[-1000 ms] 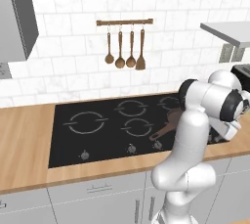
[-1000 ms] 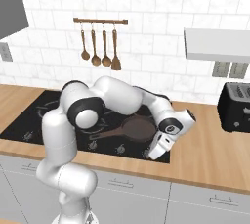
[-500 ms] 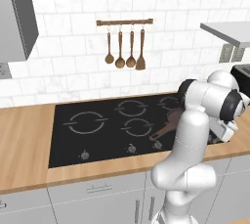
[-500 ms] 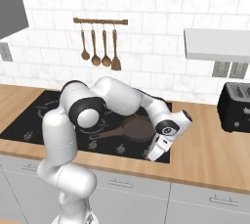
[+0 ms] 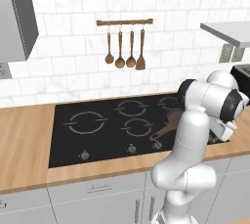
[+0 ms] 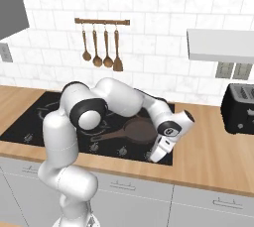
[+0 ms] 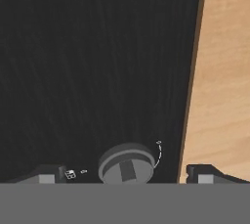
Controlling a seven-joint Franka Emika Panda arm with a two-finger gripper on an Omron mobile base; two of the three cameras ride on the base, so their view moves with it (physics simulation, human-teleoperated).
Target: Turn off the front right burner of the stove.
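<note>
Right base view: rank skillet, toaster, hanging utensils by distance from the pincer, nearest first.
1. Brown skillet, on the stove just left of the pincer.
2. Black toaster, on the counter to the right, by the wall.
3. Hanging utensils, on the wall rail, up and left.

Wide flat black glass stove [image 7: 97,71] looks smooth with faint streaky sheen, its round grey knob [image 7: 127,165] matt plastic-looking, set in a light wood-grain counter [image 7: 224,96], brown skillet [image 6: 139,131] matt, backsplash of glossy white tiles [image 5: 73,47].
</note>
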